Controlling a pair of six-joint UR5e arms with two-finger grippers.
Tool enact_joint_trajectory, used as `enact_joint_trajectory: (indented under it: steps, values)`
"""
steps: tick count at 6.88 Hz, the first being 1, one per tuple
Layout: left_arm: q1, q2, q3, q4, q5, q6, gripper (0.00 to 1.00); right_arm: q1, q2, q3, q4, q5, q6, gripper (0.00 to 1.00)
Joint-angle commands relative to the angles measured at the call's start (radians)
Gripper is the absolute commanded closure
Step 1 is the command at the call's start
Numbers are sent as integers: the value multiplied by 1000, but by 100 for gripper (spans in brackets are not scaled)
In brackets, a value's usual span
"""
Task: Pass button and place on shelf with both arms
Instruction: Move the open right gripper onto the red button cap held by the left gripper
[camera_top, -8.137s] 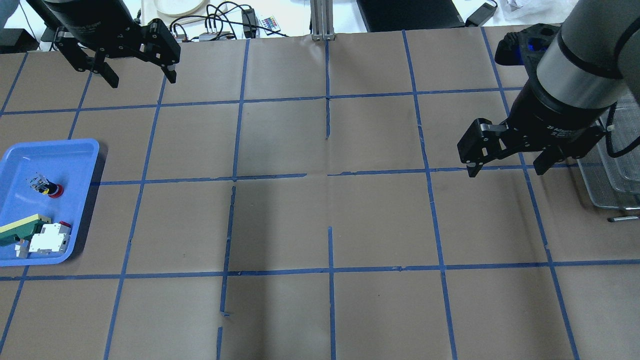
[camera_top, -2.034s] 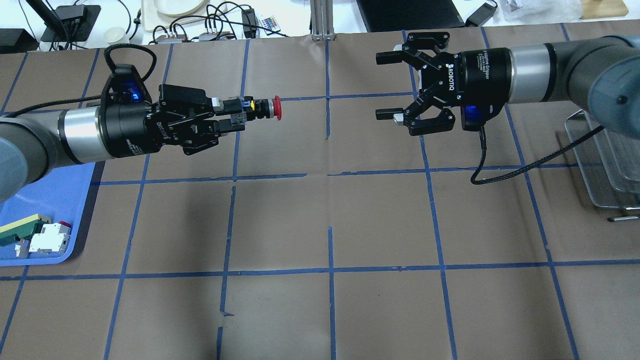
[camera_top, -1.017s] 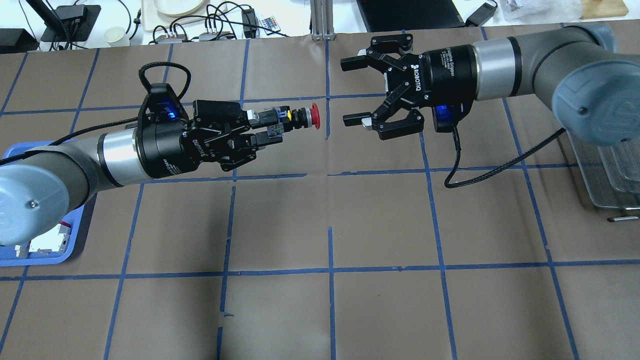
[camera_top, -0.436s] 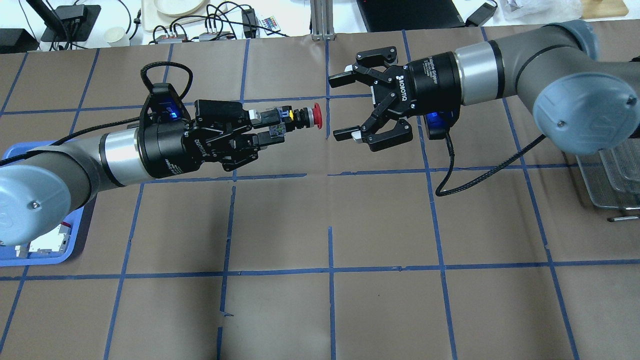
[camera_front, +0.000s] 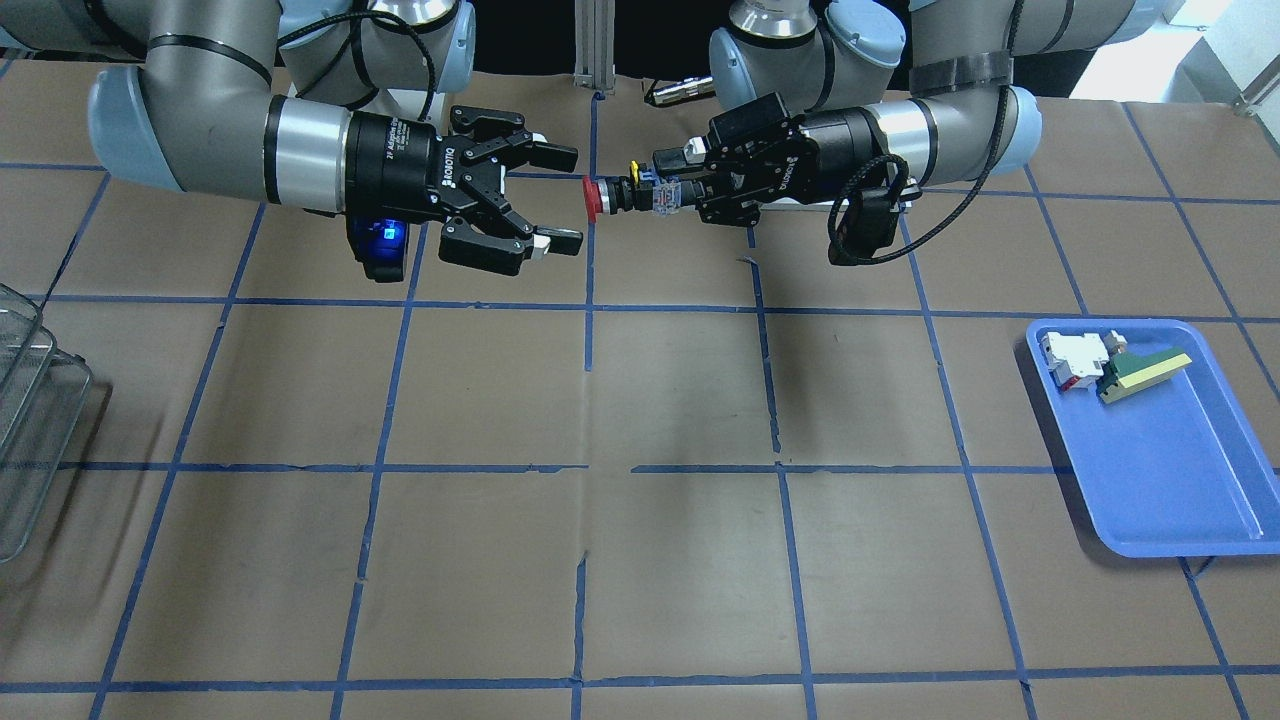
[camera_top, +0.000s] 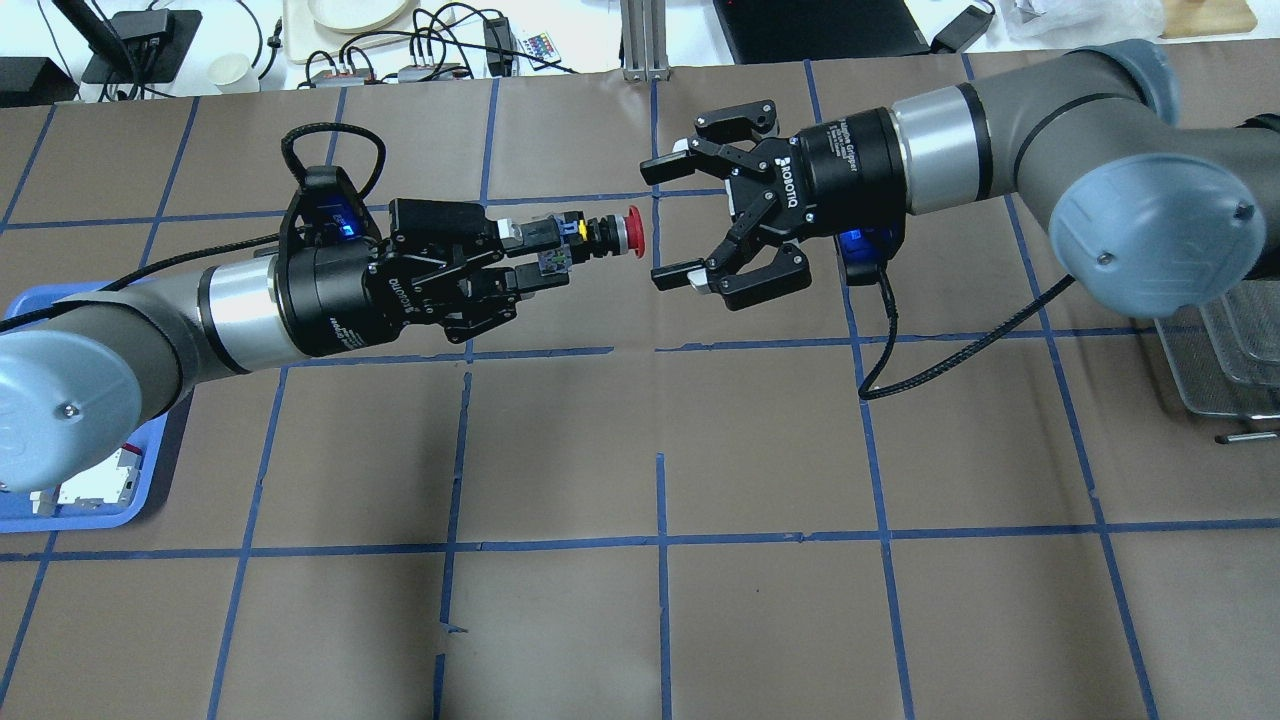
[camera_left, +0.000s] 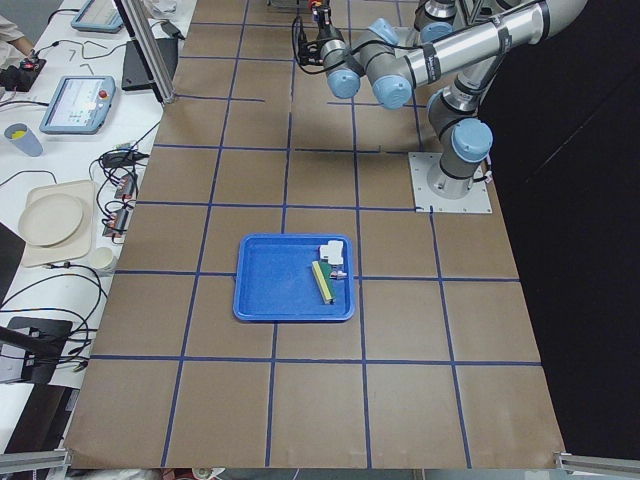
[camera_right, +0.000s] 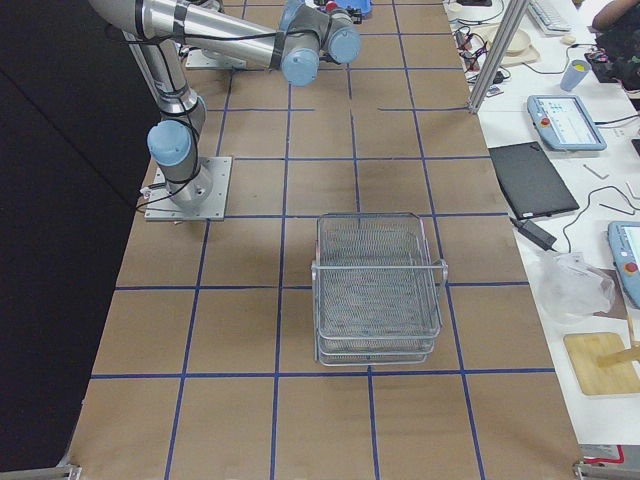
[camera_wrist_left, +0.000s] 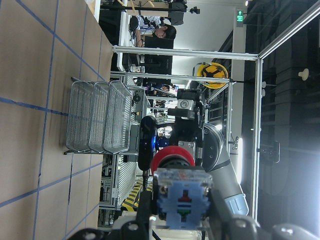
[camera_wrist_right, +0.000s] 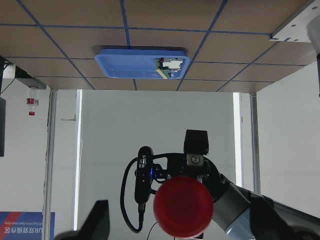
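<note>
My left gripper (camera_top: 540, 252) is shut on the grey-clear back block of the button (camera_top: 598, 231) and holds it level above the table, red cap toward the right arm. It shows the same way in the front view, gripper (camera_front: 672, 193) and button (camera_front: 615, 195). My right gripper (camera_top: 665, 222) is open, its jaws wide, the fingertips just short of the red cap (camera_front: 592, 197). The right wrist view looks straight at the cap (camera_wrist_right: 183, 206). The left wrist view shows the button (camera_wrist_left: 181, 197) from behind. The wire-mesh shelf (camera_right: 378, 290) stands at the table's right end (camera_top: 1215, 350).
A blue tray (camera_front: 1180, 480) at the table's left end holds a white-and-red switch block (camera_front: 1070, 355) and a green-and-yellow flat piece (camera_front: 1140, 372). A cable (camera_top: 930, 345) hangs from the right wrist. Blue tape lines grid the brown table.
The left gripper took the button from the blue tray and carried it to the table's middle. The open right gripper has come left, up close to the red cap.
</note>
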Motion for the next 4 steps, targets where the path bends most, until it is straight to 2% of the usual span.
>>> enact_joint_trajectory:
  steps: [1,4]
  values:
    - [0,1,0,-1,4,0,95,36,2,0,-4,6,8,0]
    - [0,1,0,0,2,-1,95,47,2,0,-4,3,7,0]
